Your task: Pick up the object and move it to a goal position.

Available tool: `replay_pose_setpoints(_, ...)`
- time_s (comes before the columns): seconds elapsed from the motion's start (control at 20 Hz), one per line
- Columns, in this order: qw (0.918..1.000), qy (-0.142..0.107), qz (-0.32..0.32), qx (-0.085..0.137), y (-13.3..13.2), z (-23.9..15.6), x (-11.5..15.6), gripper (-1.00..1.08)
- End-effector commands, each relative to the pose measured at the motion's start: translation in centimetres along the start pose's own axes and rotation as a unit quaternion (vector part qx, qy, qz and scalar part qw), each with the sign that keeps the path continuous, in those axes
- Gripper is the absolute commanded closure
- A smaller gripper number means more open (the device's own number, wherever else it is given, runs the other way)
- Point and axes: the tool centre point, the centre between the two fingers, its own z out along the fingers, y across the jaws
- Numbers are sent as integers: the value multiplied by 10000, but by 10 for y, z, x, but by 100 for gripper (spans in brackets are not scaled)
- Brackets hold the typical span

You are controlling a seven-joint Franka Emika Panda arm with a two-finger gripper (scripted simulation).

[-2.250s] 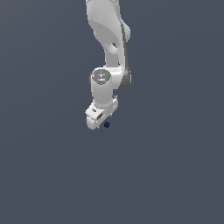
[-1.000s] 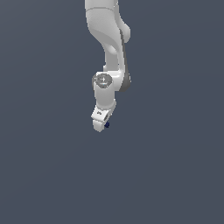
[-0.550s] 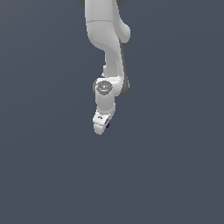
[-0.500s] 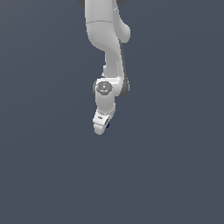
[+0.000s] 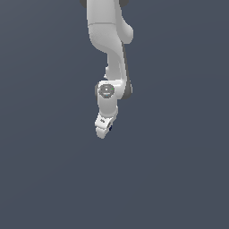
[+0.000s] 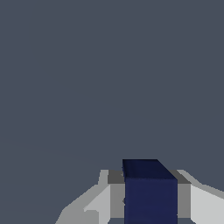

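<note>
The object (image 6: pixel 149 194) is a dark navy-blue cube. In the wrist view it sits between the two pale fingers (image 6: pixel 99 200) of my gripper (image 6: pixel 148 175), with a grey pad against each side. In the exterior view my white gripper (image 5: pixel 103 129) hangs at the end of the arm, pointing down. Only a small dark speck of the object (image 5: pixel 110 128) shows at the hand's edge toward the exterior view's right. The gripper is shut on the object.
A plain dark grey-blue surface (image 5: pixel 179 179) fills both views around the arm. The white arm (image 5: pixel 107 44) comes down from the upper middle of the exterior view. No goal marker shows.
The hand has come down over the cube, which lay just below the fingertips before. The cube is now almost hidden inside the hand in the exterior view. Over the last half second little has moved.
</note>
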Motion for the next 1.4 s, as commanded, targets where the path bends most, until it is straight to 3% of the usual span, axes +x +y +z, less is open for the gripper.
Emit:
replay_pose_setpoints(0.0,10000,0,-1,1,0,0,0,108)
replay_pose_setpoints(0.65,10000,-4,-3,-2,0,-29,-12,108)
replay_pose_setpoints(1.35,10000,2,-10,2,1,-151,-62,108)
